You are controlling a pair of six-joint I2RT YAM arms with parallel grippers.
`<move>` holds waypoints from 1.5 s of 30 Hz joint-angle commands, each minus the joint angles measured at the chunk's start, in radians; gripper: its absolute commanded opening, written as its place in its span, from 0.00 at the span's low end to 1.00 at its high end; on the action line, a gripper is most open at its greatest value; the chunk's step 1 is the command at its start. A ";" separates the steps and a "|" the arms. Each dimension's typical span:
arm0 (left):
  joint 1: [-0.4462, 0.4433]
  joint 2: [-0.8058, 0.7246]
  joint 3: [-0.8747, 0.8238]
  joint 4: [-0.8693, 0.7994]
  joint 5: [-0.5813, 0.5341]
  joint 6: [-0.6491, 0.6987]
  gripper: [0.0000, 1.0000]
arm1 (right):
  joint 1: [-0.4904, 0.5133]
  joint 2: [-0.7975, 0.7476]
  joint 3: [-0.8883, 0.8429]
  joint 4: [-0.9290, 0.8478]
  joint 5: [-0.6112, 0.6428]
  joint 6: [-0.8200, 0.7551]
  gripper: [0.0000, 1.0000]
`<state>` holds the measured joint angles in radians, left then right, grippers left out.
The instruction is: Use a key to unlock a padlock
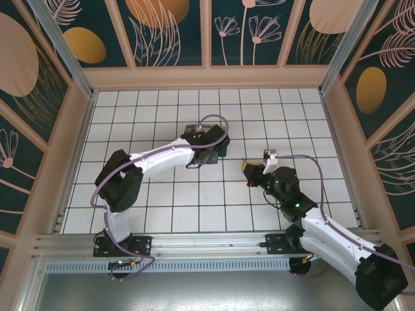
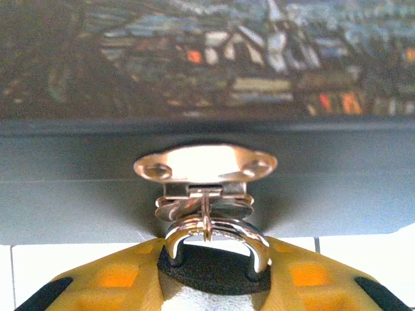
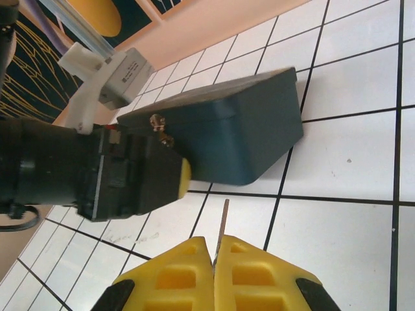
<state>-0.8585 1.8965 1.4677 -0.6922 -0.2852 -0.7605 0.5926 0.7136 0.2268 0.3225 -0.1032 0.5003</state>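
The padlock (image 2: pixel 258 249) hangs by its silvery shackle from the brass hasp (image 2: pixel 204 162) on the front of the box. My left gripper (image 2: pixel 214 254) is shut on the padlock's body, with a yellow finger (image 2: pixel 113 278) on each side. The top view shows this gripper (image 1: pixel 218 151) pressed against the box. My right gripper (image 3: pixel 214 250) is shut on the key (image 3: pixel 224 223); its thin blade sticks out toward the box, over a white tile and well short of the padlock. In the top view the right gripper (image 1: pixel 248 168) sits to the right of the left one.
The box (image 3: pixel 240 129) has dark blue-grey sides and a painting-print lid (image 2: pixel 214 52). It rests on the white tiled floor (image 1: pixel 162 194). The left gripper's dark body (image 3: pixel 123 181) stands in front of the hasp side. Patterned walls (image 1: pixel 207 32) enclose the floor.
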 commanded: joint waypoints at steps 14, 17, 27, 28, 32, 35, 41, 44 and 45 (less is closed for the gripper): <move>-0.004 -0.051 0.233 -0.561 0.205 -0.067 0.34 | 0.027 -0.081 0.207 -0.337 -0.006 0.007 0.00; -0.004 -0.048 0.249 -0.625 0.226 -0.078 0.34 | 0.028 -0.082 0.218 -0.346 -0.033 0.019 0.00; 0.010 0.056 0.361 -0.693 0.343 -0.089 0.36 | 0.050 -0.046 0.264 -0.364 -0.069 -0.005 0.00; 0.017 0.066 0.379 -0.693 0.361 -0.089 0.36 | 0.055 -0.058 0.266 -0.371 -0.073 -0.003 0.00; 0.052 0.094 0.398 -0.691 0.418 -0.099 0.37 | 0.059 -0.102 0.251 -0.379 -0.106 0.029 0.00; 0.066 0.114 0.422 -0.690 0.445 -0.113 0.37 | 0.079 -0.118 0.215 -0.357 -0.160 0.071 0.00; 0.069 0.118 0.477 -0.651 0.522 -0.186 0.37 | 0.244 -0.068 0.036 -0.003 -0.113 0.214 0.00; 0.070 0.112 0.472 -0.622 0.550 -0.219 0.36 | 0.309 0.007 -0.016 0.209 -0.096 0.277 0.00; 0.071 0.111 0.470 -0.616 0.556 -0.229 0.36 | 0.315 0.044 -0.026 0.283 -0.113 0.288 0.00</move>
<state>-0.7879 2.0125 1.9102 -1.3270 0.2123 -0.9314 0.8833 0.7128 0.2241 0.3042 -0.2237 0.7044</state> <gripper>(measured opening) 0.361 0.042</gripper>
